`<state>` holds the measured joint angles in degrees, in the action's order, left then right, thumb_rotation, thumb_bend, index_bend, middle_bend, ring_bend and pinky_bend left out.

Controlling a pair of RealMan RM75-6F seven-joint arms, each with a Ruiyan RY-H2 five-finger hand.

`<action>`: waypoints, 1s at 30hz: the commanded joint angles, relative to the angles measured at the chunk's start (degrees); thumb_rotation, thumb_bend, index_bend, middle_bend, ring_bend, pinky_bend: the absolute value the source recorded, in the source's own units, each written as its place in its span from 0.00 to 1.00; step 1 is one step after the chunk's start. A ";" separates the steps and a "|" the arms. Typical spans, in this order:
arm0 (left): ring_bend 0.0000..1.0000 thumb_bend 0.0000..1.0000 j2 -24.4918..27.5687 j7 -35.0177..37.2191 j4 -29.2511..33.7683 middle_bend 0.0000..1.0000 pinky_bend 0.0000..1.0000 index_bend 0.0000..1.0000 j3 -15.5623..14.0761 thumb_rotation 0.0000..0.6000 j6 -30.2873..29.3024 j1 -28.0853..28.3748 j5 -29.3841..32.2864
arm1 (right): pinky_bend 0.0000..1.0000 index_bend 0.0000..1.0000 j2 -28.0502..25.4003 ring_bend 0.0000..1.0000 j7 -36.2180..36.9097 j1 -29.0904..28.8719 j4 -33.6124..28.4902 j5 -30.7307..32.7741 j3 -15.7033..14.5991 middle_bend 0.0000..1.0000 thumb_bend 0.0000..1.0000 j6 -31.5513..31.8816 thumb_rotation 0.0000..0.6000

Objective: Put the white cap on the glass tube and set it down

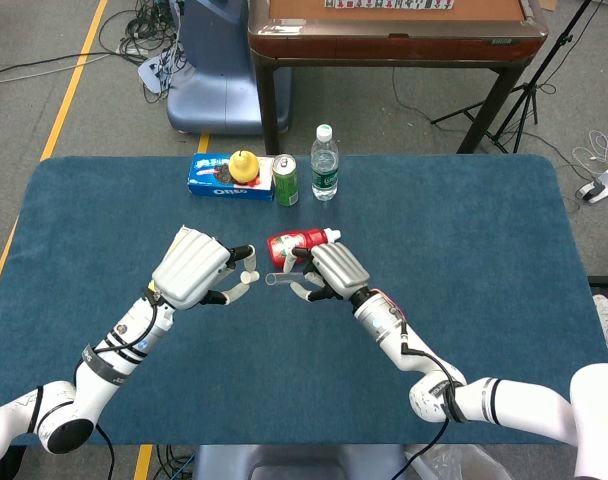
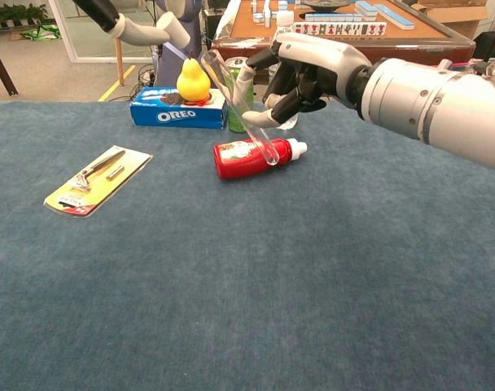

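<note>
Head view: high, looking down over whole table (image 1: 464,300). Chest view: low, near tabletop, facing forward. Both share table centre.

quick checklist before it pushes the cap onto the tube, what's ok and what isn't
1. Tube held: ok. The right hand grips the glass tube clear of the table.
2. Cap held: ok. The left hand pinches the white cap at its fingertips.
3. Open end faces the cap: ok. In the head view the tube's open end points left, toward the cap.
4. Cap meets tube: not ok. A small gap separates them.
5. Cap lined up with the tube's axis: cannot tell. The cap is too small in the head view, and the chest view hides it.
6. Room underneath: ok. The red bottle lies below the tube, not touching it.
</note>
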<state>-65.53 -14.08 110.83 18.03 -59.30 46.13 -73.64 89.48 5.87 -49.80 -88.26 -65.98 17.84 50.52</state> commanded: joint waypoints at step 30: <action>1.00 0.25 -1.31 -1.81 -0.50 1.00 1.00 0.54 -1.73 1.00 1.34 3.10 1.91 | 1.00 0.82 0.72 1.00 -0.63 -0.87 0.06 0.86 0.23 1.00 0.46 -0.43 1.00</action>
<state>-66.87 -15.87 110.33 16.32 -57.98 49.21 -71.74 90.20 5.23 -50.67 -88.20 -65.12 18.07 50.09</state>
